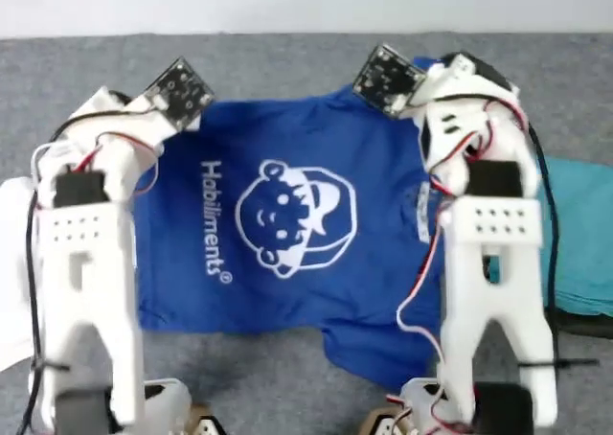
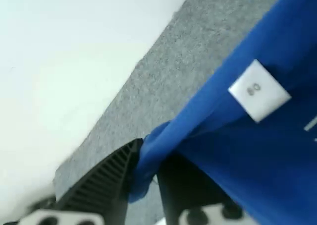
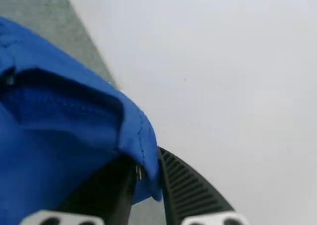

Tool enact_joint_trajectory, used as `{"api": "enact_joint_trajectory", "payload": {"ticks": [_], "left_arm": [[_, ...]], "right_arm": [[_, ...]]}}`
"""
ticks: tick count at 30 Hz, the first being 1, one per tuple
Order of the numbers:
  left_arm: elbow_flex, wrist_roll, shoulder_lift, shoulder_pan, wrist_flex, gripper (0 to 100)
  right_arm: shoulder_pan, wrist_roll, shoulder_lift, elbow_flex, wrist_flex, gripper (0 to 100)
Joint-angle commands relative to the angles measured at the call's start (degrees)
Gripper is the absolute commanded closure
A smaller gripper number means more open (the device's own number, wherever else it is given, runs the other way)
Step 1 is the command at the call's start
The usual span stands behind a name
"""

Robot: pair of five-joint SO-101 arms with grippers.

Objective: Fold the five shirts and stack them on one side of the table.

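My left claw [image 2: 151, 158] and right claw [image 3: 141, 165] pinch the blue shirt [image 1: 287, 215] at 12 o'clock; I judge its folding barely begun.

The high camera looks down over the whole desk [image 1: 96, 61], while wrist cameras close behind the left hand [image 2: 151, 154] and right hand [image 3: 147, 159] face the far wall [image 1: 287, 4], all sharing the blue shirt [image 1: 287, 301].
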Motion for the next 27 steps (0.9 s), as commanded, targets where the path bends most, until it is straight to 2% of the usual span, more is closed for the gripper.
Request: {"api": "enact_joint_trajectory", "payload": {"ticks": [1, 6, 15, 20, 27], "left_arm": [[-2.5, -0.4, 5.9, -0.3, -8.6, 98], [-8.4, -0.4, 14.8, -0.2, -14.8, 98], [-16.8, -0.4, 23.7, 0.0, -14.9, 98], [-16.8, -0.5, 23.7, 0.1, -8.9, 98], [-17.0, -2.0, 23.6, 0.0, 7.8, 98]], "right_arm": [[0.0, 1.1, 5.2, -0.3, -16.6, 98.8], [0.0, 1.5, 16.1, -5.1, -32.0, 98.8], [-0.4, 3.9, 28.4, -18.2, -33.3, 98.9], [-0.3, 3.9, 26.9, -18.3, -18.9, 98.9], [-0.4, 3.7, 18.3, -18.1, 10.8, 98.9]]}}
